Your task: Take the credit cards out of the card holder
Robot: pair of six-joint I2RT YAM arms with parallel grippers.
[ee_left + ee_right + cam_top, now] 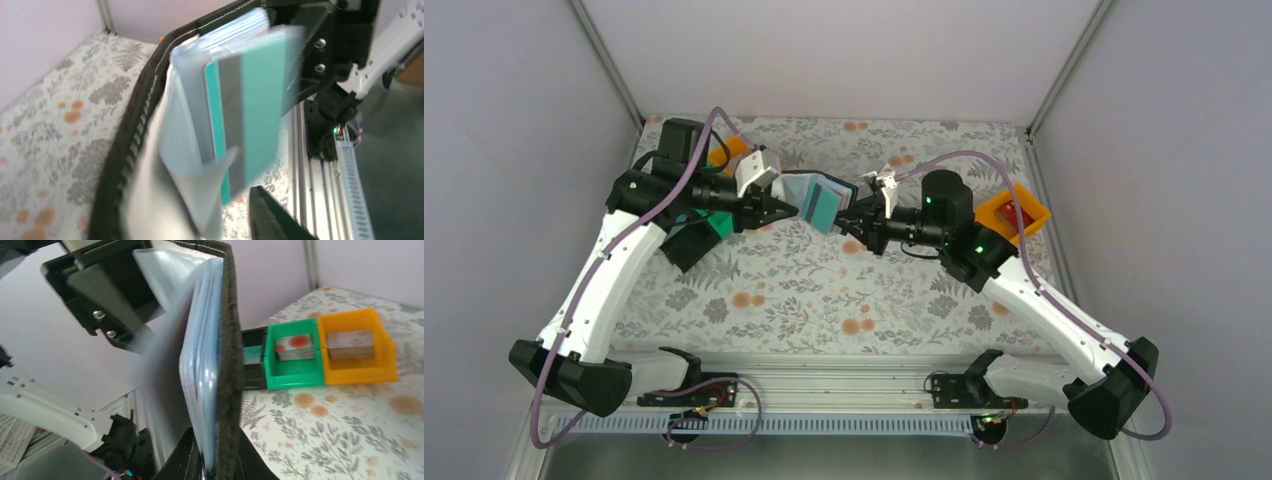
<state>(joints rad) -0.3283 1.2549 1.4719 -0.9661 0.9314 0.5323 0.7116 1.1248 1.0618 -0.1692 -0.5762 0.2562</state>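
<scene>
The black card holder (844, 190) hangs open in the air between both arms. My right gripper (852, 218) is shut on its black spine edge (227, 340), one finger on each side (217, 460). Clear bluish sleeves fan out toward my left gripper (786, 210). A teal credit card (821, 205) with a grey stripe sits inside a sleeve (260, 110). In the left wrist view only one finger (272, 215) shows, just clear of the card's lower end. A pale sleeve flap (200, 185) covers the other finger. The holder's black edge (130, 140) runs along the left.
An orange tray (1014, 212) stands at the right, behind my right arm. A black tray (252, 365), a green tray (292, 355) and an orange tray (357, 347), all three holding cards, stand in a row on the left side under my left arm (714, 225).
</scene>
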